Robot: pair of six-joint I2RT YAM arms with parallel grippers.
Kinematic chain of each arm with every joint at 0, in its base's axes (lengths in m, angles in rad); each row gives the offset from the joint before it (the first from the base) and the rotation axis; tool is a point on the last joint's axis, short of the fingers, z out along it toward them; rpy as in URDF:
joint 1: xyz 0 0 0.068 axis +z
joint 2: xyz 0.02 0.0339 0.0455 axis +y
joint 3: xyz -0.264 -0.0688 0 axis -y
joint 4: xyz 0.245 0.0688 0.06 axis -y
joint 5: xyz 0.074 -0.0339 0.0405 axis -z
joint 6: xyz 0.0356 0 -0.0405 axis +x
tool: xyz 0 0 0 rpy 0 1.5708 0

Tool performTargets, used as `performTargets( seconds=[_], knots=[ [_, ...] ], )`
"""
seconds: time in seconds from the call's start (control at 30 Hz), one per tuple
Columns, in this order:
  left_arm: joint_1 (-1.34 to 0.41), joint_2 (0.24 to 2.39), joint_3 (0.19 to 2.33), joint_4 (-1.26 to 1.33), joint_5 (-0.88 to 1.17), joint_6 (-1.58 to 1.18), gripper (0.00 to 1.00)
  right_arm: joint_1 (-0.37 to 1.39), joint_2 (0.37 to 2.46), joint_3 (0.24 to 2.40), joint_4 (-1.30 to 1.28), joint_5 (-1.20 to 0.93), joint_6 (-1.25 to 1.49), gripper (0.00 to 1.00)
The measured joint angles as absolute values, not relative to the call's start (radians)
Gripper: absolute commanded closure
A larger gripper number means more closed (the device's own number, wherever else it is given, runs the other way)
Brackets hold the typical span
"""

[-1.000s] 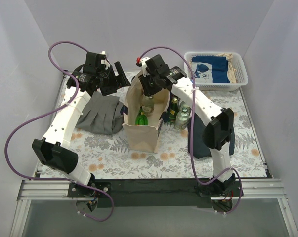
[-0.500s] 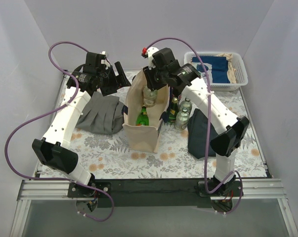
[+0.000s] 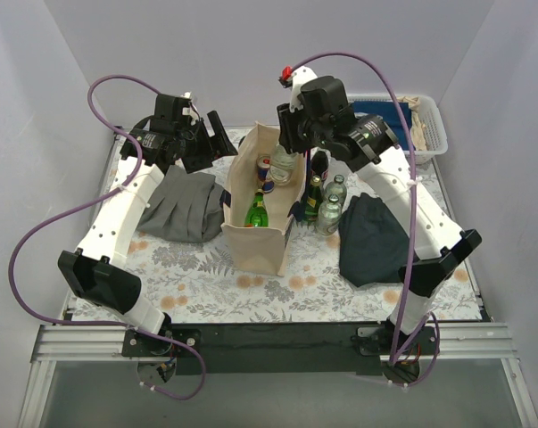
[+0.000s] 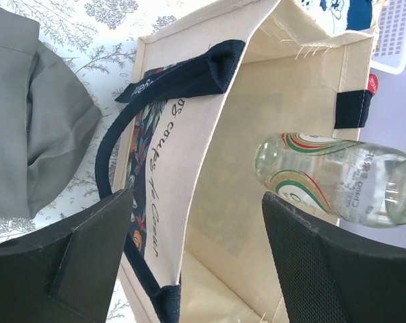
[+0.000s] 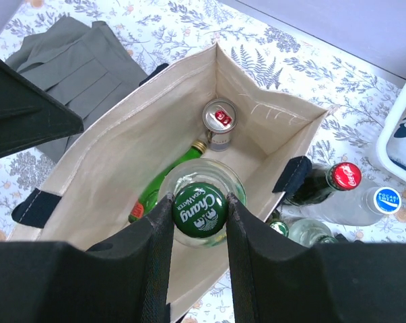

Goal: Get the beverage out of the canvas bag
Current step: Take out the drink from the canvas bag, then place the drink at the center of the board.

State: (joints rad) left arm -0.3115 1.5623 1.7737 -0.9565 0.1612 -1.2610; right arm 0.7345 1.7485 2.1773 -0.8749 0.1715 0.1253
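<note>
Lifted higher, right gripper point(image 5: 199, 219) holds bottle point(image 4: 337, 178) seemingly above canvas bag point(image 3: 255, 241).

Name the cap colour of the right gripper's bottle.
The glass bottle has a green cap, best seen in right wrist view.

Cream canvas bag point(image 3: 255, 236), navy handles point(image 4: 182, 77); inside it a clear bottle point(image 5: 200, 207) capped green, a green bottle point(image 5: 159, 185), a red-topped can point(image 5: 219, 120); floral-print counter point(image 3: 206, 285) beneath.

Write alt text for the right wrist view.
The right gripper clamps a clear bottle by its green Chang cap, over the open canvas bag. A can and a green bottle sit inside.
</note>
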Motion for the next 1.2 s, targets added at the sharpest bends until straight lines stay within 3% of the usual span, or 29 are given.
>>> performTargets(
  seconds=[0.63,1.2],
  knots=[
    [-0.311,1.562,1.766,-0.953,0.175,-1.272,0.24,0.735,1.484,2.125,-0.897,0.390,0.157,0.99],
    [-0.311,1.563,1.758,-0.949,0.181,-1.275,0.24,0.735,1.328,1.756,-0.913,0.490,0.260,0.99]
  ],
)
